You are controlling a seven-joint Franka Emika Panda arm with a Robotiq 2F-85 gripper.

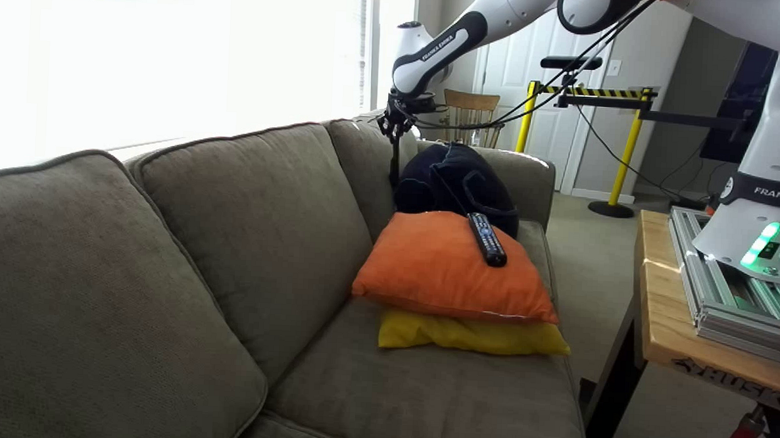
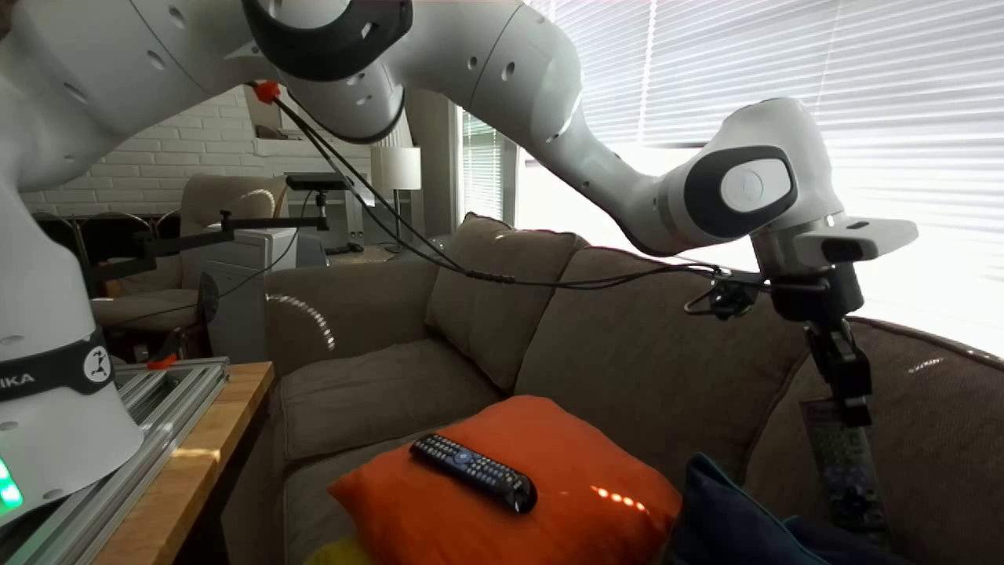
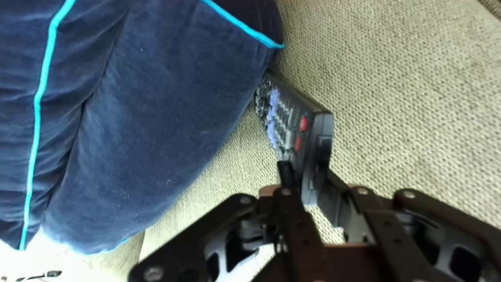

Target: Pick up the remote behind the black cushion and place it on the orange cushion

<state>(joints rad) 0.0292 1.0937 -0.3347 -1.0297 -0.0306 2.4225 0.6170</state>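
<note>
My gripper [image 3: 310, 181] is shut on the upper end of the remote [image 3: 287, 117], which has a grey face with rows of buttons and two red keys. In an exterior view this remote [image 2: 843, 467] hangs down from the fingers in front of the sofa back. The black cushion [image 3: 152, 105], dark navy with turquoise piping, stands right beside it and touches or hides its lower end; I cannot tell which. Nearer the sofa's middle lies the orange cushion [image 1: 421, 266], also visible in an exterior view [image 2: 565, 447]. From there the gripper [image 2: 855, 412] is to the right of both cushions.
A darker remote [image 1: 488, 240] rests on top of the orange cushion. Beneath that cushion is a flat yellow cushion [image 1: 464, 334]. The sofa backrest [image 1: 238, 219] rises along the window side, close to the gripper. A wooden bench [image 1: 657, 277] carries the robot base.
</note>
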